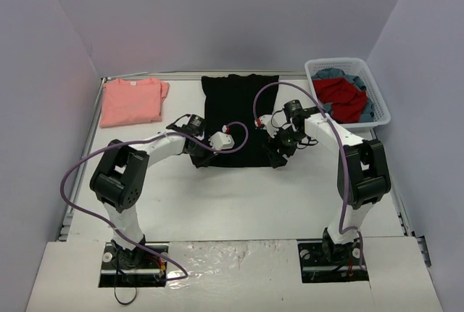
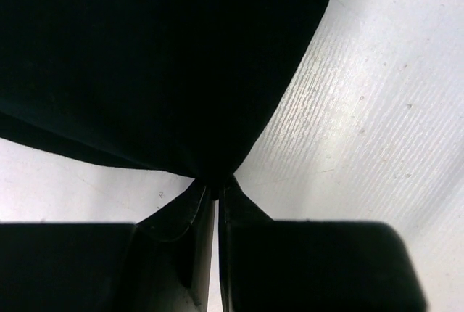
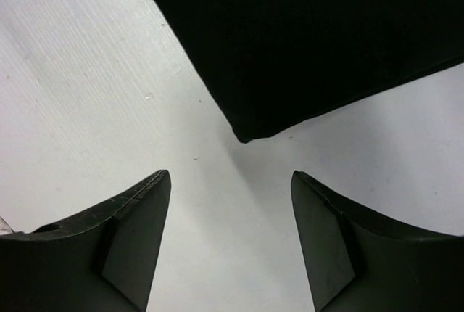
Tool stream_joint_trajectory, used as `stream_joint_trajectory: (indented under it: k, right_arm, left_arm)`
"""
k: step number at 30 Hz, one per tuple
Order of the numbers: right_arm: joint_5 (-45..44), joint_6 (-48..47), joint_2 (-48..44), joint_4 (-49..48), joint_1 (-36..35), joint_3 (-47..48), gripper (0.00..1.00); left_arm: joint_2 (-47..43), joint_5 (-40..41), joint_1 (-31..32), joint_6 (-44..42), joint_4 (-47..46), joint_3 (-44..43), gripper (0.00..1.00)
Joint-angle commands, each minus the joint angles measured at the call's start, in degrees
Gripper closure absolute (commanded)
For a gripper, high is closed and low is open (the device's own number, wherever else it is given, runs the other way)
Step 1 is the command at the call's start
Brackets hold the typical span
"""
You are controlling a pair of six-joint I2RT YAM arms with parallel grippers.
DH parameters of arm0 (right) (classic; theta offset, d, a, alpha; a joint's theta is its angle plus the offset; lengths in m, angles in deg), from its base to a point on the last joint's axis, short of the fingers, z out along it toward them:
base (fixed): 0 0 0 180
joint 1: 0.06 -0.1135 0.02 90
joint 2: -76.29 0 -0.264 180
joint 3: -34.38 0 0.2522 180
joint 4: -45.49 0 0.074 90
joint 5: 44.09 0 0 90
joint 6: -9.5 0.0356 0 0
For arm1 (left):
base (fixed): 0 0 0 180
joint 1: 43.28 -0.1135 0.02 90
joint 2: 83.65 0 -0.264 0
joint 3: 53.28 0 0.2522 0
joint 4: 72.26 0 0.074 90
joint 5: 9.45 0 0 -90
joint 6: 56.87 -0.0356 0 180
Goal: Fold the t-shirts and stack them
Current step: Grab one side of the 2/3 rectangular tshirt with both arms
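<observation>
A white tabletop (image 1: 239,196) is seen from above, with two arms reaching in from its 6 o'clock edge. A black t-shirt (image 1: 235,109) is spread flat as a rough rectangle in the middle, toward 12 o'clock. A salmon-pink t-shirt (image 1: 130,101), apparently folded, is laid at 10 o'clock, well apart from the black one. A white basket (image 1: 346,63) of red and blue clothes is set at 2 o'clock.

The step in hand is judged to be the folding of the black t-shirt from its near hem. The left claw (image 2: 216,190) is closed, and the shirt's 7 o'clock corner is pinched between its fingers. The right claw (image 3: 230,175) is spread open and empty. The shirt's 5 o'clock corner is seen just ahead of it, untouched and flat.

Next, the right claw would need to be brought onto that corner and closed, so that both corners can be lifted together toward 12 o'clock. A one-cornered lift would likely skew the fold.
</observation>
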Motion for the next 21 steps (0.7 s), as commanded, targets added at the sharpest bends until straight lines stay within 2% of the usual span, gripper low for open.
stream_joint_trajectory:
  k: [1,17,21]
  right_arm:
    - [-0.24,-1.56,-5.09,1.51,-1.33,-1.65,0.37]
    - [-1.12,-3.84,-12.30,0.81,-3.35,-6.57,0.36]
    - [-1.82,-5.43,-13.88,-2.00,-3.88,-10.95,0.35]
  left_arm:
    - [0.43,-0.91,0.51,0.15,4.37,-0.56,0.98]
    - [-3.52,-6.01,-1.42,1.20,11.67,-6.62,0.98]
    - [-3.96,-6.54,-1.51,1.29,12.90,-7.15,0.98]
